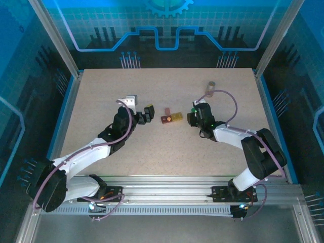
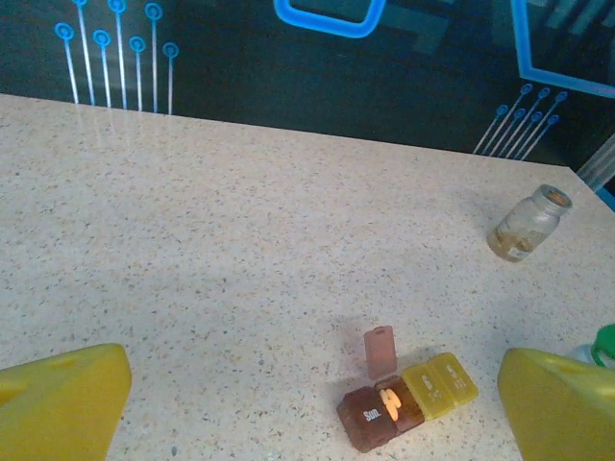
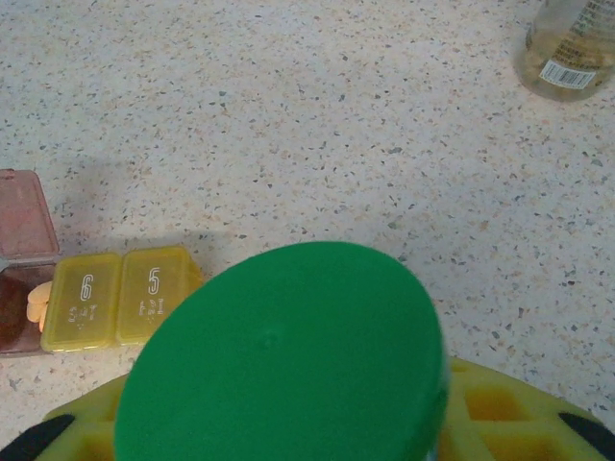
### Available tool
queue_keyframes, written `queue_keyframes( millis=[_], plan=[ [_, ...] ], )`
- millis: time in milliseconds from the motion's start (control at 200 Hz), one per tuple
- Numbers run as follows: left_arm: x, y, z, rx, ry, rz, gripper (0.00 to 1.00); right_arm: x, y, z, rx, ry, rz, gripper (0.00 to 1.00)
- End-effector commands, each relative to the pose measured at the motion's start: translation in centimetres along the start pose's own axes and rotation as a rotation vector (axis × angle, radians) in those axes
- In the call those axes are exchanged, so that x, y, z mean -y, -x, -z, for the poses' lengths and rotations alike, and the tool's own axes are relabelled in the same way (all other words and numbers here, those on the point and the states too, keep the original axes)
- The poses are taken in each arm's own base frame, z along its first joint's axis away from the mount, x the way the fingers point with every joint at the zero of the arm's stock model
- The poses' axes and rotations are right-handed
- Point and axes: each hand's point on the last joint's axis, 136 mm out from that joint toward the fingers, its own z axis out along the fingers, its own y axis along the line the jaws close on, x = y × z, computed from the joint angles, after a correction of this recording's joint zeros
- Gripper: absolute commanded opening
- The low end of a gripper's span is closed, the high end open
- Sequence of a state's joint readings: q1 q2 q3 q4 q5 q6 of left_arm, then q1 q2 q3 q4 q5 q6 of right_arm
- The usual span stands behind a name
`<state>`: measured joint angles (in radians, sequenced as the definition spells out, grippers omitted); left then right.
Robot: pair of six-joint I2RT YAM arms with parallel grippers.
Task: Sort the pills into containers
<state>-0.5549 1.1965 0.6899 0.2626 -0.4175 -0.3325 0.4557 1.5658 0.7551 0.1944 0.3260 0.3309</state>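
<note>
The red box (image 1: 165, 120), lid up with an orange pill (image 2: 389, 401) inside, sits touching the yellow box (image 1: 176, 117) at the middle of the desk (image 1: 101, 91). The left hand (image 1: 147, 114), at their 9 o'clock, gapes wide and empty. The right hand (image 1: 194, 113), at 3 o'clock, clasps a green-capped bottle (image 3: 288, 355). A glass jar (image 1: 210, 88) stands at 1 o'clock.

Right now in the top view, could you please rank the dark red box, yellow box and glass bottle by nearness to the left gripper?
1. Dark red box, beside left gripper
2. Yellow box, adjoining it
3. Glass bottle, back right
</note>
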Motion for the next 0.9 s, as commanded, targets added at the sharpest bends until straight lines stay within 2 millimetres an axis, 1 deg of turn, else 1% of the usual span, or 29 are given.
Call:
queue_keyframes(
  millis=[0,105,140,215,290,355,395,445,520,570,615,710,805,810,820,840,896],
  plan=[
    [-1.3,1.0,0.7,-0.023,0.105,0.104,0.99,-0.5,0.2,0.3,0.002,0.018,-0.034,0.51],
    [-2.7,0.9,1.3,-0.053,0.183,0.224,0.99,-1.1,0.1,1.4,-0.012,0.066,-0.056,0.58],
    [-3.0,0.8,1.5,-0.063,0.191,0.235,0.99,-1.4,0.2,2.0,-0.014,0.086,-0.061,0.59],
    [-2.1,0.6,1.4,-0.070,0.128,0.201,0.99,-1.6,0.2,3.1,-0.023,0.115,-0.064,0.63],
    [-1.3,0.3,1.4,-0.080,0.079,0.204,0.99,-1.6,0.1,4.4,-0.039,0.127,-0.059,0.65],
    [-1.0,0.3,1.4,-0.076,0.070,0.227,0.99,-1.5,0.5,6.0,-0.030,0.140,-0.060,0.67],
    [-0.6,0.4,1.5,-0.077,0.061,0.244,0.99,-1.3,0.7,6.9,-0.029,0.145,-0.065,0.67],
    [0.1,0.3,1.4,-0.088,0.037,0.263,0.99,-1.2,1.3,8.4,-0.015,0.163,-0.074,0.68],
    [2.0,-0.2,0.9,-0.147,-0.033,0.303,0.99,-0.7,2.1,10.1,-0.004,0.186,-0.092,0.70],
    [3.5,-0.7,0.3,-0.205,-0.079,0.329,0.99,-0.3,2.5,10.8,-0.010,0.206,-0.116,0.71],
    [5.2,-1.1,-0.3,-0.252,-0.120,0.345,0.95,0.1,2.7,11.0,-0.026,0.231,-0.143,0.72],
    [9.4,-1.9,-1.2,-0.322,-0.197,0.333,0.86,0.7,3.2,10.8,-0.053,0.288,-0.204,0.72],
    [13.0,-2.9,-2.2,-0.379,-0.254,0.342,0.76,1.1,3.4,10.2,-0.060,0.316,-0.236,0.71],
    [13.2,-3.3,-2.3,-0.388,-0.255,0.340,0.75,1.1,3.4,10.1,-0.061,0.316,-0.238,0.71],
    [13.5,-3.2,-2.4,-0.390,-0.261,0.343,0.74,1.2,3.5,10.0,-0.062,0.316,-0.240,0.71],
    [14.1,-3.7,-2.6,-0.410,-0.269,0.341,0.73,1.2,3.5,9.8,-0.067,0.318,-0.243,0.71],
    [15.3,-4.5,-3.4,-0.448,-0.276,0.333,0.69,1.2,3.4,9.1,-0.084,0.338,-0.257,0.71]
  ],
)
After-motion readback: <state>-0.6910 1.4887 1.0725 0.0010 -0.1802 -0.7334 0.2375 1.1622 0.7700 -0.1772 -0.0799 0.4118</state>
